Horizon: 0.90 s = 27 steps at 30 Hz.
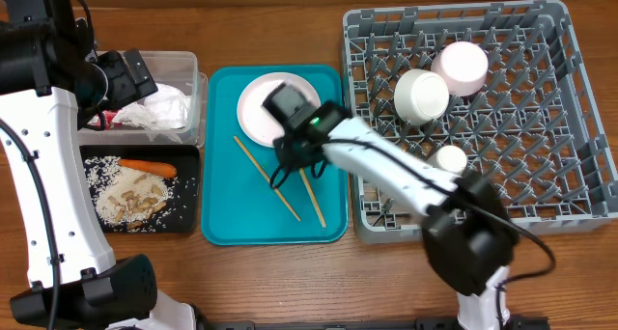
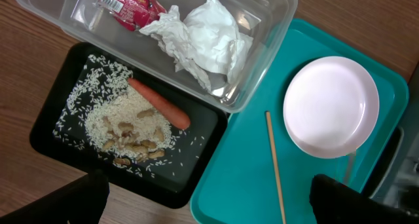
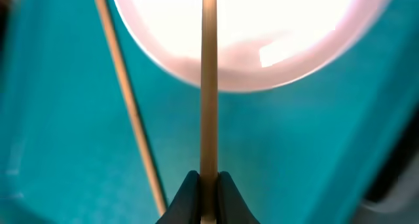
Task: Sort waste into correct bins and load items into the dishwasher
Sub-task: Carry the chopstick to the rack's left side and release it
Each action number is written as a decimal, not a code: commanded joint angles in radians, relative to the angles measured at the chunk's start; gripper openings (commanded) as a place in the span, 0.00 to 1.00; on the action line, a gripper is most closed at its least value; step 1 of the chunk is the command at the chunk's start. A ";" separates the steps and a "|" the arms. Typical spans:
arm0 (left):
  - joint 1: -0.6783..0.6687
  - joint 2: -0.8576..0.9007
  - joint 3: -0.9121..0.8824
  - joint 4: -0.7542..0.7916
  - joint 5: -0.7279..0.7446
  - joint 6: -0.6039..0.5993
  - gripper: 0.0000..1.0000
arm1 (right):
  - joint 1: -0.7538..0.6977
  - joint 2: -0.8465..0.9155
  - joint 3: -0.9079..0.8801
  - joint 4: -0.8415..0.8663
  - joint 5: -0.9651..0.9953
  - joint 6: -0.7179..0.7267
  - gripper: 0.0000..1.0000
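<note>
Your left fingers (image 2: 65, 201) are spread wide over the clear tub (image 1: 198, 98), which holds the red wrapper (image 2: 124, 0) and crumpled paper (image 2: 209, 37). Just beside it, the black tray (image 2: 203, 139) carries the carrot (image 2: 159, 103), rice grains (image 2: 124, 119) and beige scraps (image 2: 134, 145). The teal tray (image 2: 242, 158) bears the white plate (image 2: 330, 106) and one chopstick (image 3: 127, 112); your right fingers (image 3: 190, 198) pinch the second chopstick (image 3: 209, 86) above it, and the grey dish rack (image 1: 541, 127) holds a white bowl (image 1: 422, 96), a white cup (image 1: 461, 68) and a smaller cup (image 1: 450, 158).

A brown wood-grain table (image 1: 290, 282) is filling the overhead frame edge to edge, its grain running left to right. Soft, even light is falling across it.
</note>
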 commanded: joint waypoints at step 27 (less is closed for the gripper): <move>-0.001 0.002 -0.002 -0.002 -0.002 -0.010 1.00 | -0.401 -0.239 -0.142 -0.045 0.056 -0.189 0.15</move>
